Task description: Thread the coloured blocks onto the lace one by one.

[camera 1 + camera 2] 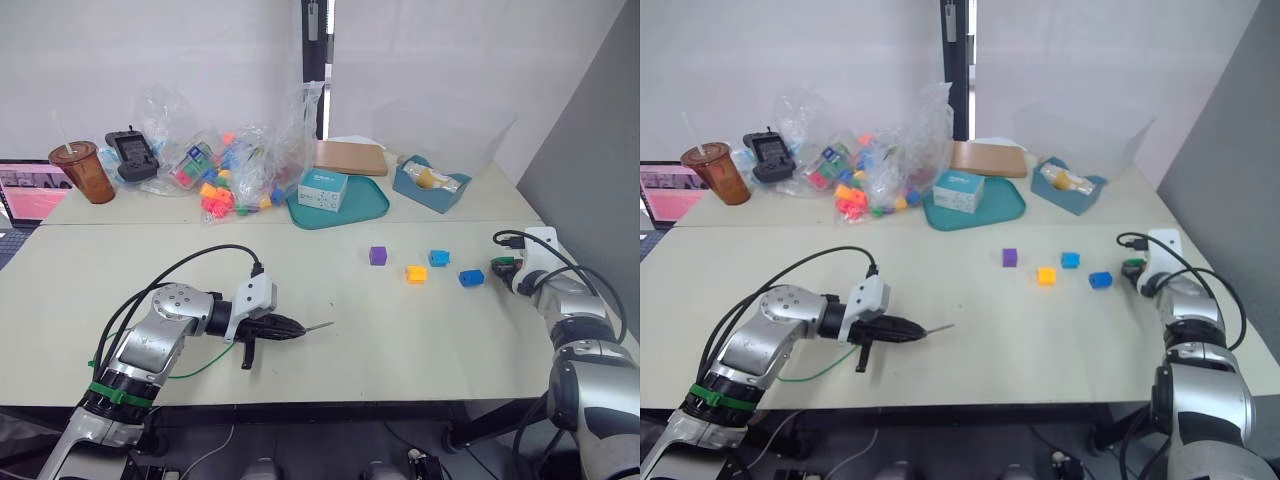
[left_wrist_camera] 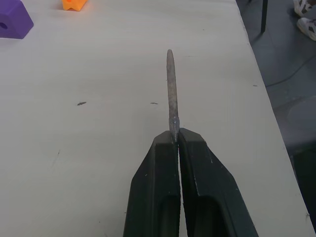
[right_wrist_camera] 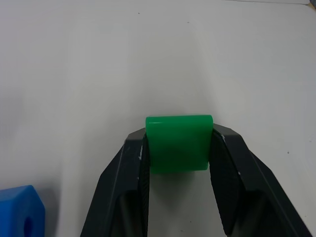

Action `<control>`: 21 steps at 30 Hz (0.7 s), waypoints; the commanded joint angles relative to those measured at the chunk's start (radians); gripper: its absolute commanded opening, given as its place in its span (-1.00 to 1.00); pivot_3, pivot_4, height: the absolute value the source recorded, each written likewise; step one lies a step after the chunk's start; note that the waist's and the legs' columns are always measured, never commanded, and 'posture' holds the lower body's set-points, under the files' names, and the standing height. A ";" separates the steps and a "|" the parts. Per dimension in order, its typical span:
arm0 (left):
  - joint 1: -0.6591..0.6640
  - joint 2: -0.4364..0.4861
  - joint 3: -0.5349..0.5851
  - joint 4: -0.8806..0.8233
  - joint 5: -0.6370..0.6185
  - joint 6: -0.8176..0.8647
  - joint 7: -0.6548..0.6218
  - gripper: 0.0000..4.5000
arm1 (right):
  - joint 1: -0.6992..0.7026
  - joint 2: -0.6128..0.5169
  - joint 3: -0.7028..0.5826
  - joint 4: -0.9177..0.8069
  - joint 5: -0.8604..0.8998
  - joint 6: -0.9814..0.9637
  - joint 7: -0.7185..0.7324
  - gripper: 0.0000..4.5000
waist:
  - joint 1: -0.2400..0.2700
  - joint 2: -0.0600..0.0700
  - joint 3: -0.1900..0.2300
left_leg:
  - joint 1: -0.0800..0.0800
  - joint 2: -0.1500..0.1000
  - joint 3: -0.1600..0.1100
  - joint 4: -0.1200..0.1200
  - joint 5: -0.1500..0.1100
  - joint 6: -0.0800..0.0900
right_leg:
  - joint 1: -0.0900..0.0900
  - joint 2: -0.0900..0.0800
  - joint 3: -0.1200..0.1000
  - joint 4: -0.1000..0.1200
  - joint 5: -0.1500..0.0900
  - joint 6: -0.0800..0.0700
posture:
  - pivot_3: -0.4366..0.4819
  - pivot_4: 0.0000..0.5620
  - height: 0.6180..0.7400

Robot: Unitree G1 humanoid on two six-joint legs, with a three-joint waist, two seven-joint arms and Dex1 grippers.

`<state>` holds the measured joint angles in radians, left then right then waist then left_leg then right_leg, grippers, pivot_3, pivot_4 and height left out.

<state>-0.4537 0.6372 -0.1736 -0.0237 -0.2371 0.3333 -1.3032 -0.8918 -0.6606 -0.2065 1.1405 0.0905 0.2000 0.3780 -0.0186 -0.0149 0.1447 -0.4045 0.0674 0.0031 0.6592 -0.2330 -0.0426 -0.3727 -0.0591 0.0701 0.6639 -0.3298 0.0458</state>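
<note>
Table (image 1: 120, 300): near one, bears four loose blocks in a row, right of centre.
Left block (image 1: 377, 255): farthest left, slightly behind.
Second block (image 1: 416, 273): right of it.
Third block (image 1: 438, 257): behind, between second and fourth.
Fourth block (image 1: 470, 277): rightmost.
Tray (image 1: 365, 205): behind the row, on far table.
Cup (image 1: 85, 172): far left.

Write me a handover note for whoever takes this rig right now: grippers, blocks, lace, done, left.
Left gripper: shut on the lace, needle tip pointing out toward the blocks.
Right gripper: shut on the green block, near the table's right edge.
On the table: purple block, orange block, two blue blocks, all loose.
Done: lace and first block picked up; nothing seen threaded yet.
Left: bring green block to the needle, thread it, then the other four.
</note>
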 commanded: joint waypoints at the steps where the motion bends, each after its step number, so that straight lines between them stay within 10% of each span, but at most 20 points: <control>1: 0.000 0.012 0.006 -0.013 -0.015 -0.016 0.002 -1.00 | -0.022 -0.020 -0.020 -0.029 0.013 -0.038 0.012 -0.50 | 0.000 0.000 0.000 | 0.000 0.000 0.000 0.000 0.000 0.000 | 0.000 0.000 0.000 0.000 0.000 0.000 | -0.05 -0.47 1.00; 6: 0.002 0.013 0.007 -0.008 -0.014 -0.019 0.002 -1.00 | 0.069 -0.021 -0.060 -0.276 0.063 0.047 0.016 -0.50 | 0.002 0.001 0.000 | 0.000 0.000 0.000 0.000 0.000 0.000 | 0.000 0.000 0.000 0.000 0.000 0.000 | -0.05 -0.47 1.00; 11: 0.003 0.015 0.007 -0.001 -0.017 -0.019 0.002 -1.00 | 0.348 0.025 -0.135 -1.052 0.186 0.427 -0.074 -0.50 | 0.011 0.002 0.000 | -0.003 0.000 -0.001 0.000 0.000 0.000 | -0.001 0.000 -0.001 0.001 0.000 0.000 | -0.05 -0.47 1.00; 21: -0.017 0.002 0.001 0.026 -0.028 0.019 0.012 -1.00 | 0.667 0.434 -0.021 -2.103 0.415 1.152 -0.382 -0.50 | 0.005 0.002 0.000 | -0.006 0.000 -0.003 0.000 0.000 0.000 | -0.006 0.001 0.000 0.004 0.000 0.000 | -0.05 -0.47 1.00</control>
<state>-0.4560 0.6373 -0.1798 0.0179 -0.2406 0.3413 -1.2965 -0.2309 -0.2455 -0.2735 -0.8454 0.4886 1.2781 0.0413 -0.0131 -0.0127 0.1448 -0.4105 0.0674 0.0007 0.6595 -0.2330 -0.0427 -0.3793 -0.0586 0.0699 0.6682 -0.3298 0.0458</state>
